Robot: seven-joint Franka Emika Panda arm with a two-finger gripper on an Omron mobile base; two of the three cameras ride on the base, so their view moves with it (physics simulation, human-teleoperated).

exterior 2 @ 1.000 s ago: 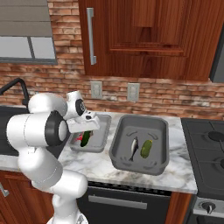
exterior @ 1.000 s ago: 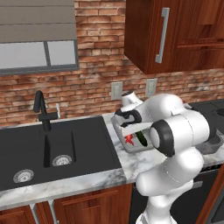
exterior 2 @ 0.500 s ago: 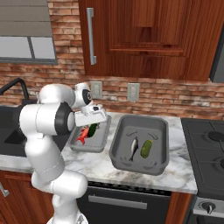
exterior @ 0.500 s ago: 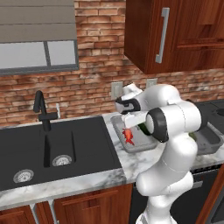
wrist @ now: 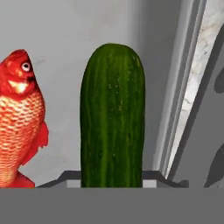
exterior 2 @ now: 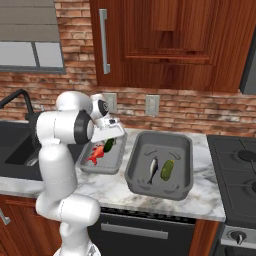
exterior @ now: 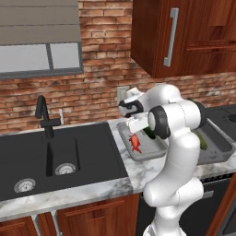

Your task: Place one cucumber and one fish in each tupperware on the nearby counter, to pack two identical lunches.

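My gripper [exterior 2: 108, 140] hangs low over the smaller grey tupperware [exterior 2: 102, 168] and is shut on a dark green cucumber [wrist: 112, 118]. In the hand view the cucumber runs straight up from between the fingertips, with a red fish [wrist: 19, 118] lying beside it on the tub floor. From the base views, the red fish [exterior: 135, 142] [exterior 2: 97, 153] lies in this tub and the cucumber [exterior: 148, 133] sits under the hand [exterior: 137, 123]. The larger tupperware [exterior 2: 134, 172] on the white marbled counter [exterior 2: 107, 187] holds a grey fish [exterior 2: 153, 169] and a second cucumber [exterior 2: 167, 169].
A black sink basin [exterior: 60, 152] with a dark faucet [exterior: 44, 117] lies left of the tubs. The black stovetop [exterior 2: 235, 160] is at the right. Brick wall with outlets [exterior 2: 152, 105] stands close behind, and wood cabinets [exterior 2: 165, 40] hang overhead.
The arm has swung up and back, carrying the cucumber slightly up and back within the small tub beside the red fish. The larger tub's contents have not moved.
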